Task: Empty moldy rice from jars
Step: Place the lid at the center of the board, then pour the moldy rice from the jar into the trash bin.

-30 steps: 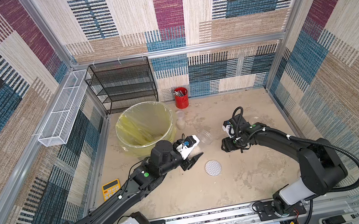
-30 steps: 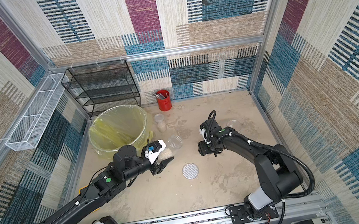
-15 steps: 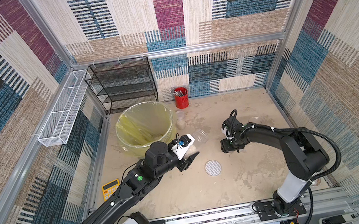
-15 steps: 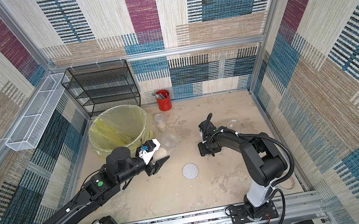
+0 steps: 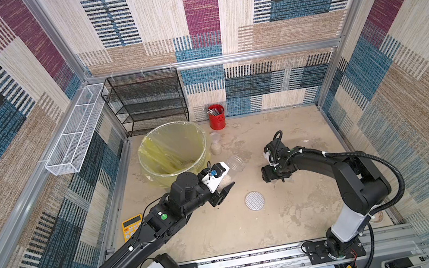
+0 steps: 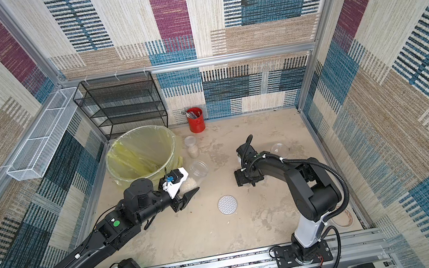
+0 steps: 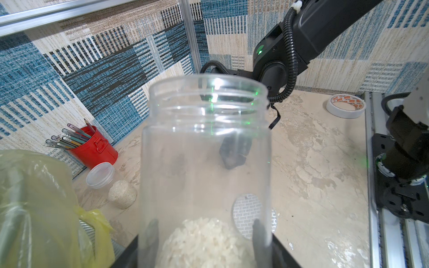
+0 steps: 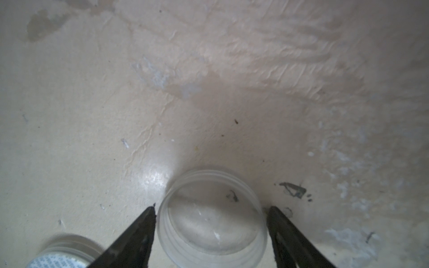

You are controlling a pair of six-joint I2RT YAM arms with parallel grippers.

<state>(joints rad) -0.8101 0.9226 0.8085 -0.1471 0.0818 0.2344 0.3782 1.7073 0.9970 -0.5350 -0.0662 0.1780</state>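
Observation:
My left gripper [image 7: 204, 234] is shut on a clear jar [image 7: 204, 139], held tilted with its open mouth pointing away from the wrist. Moldy rice [image 7: 202, 243] lies at the jar's base between the fingers. In both top views this jar [image 5: 233, 166] [image 6: 198, 171] hangs just right of the bin. A second small jar [image 5: 215, 144] with rice and a lid on stands behind it. My right gripper [image 8: 211, 208] stands open on the floor, its fingers either side of a clear lid [image 8: 211, 218] with small gaps. In a top view the right gripper [image 5: 272, 179] is right of centre.
A grey bin with yellow liner [image 5: 172, 149] stands at the back left and a red pen cup [image 5: 216, 117] behind it. A white seal disc [image 5: 254, 200] lies between the arms. A clear round piece [image 5: 305, 143], a yellow calculator [image 5: 132, 226] and a tape roll [image 7: 346, 105] lie around.
The right jaws have spread wider around the lid, and that arm's elbow has swung in. The left arm has drawn its jar slightly toward the bin.

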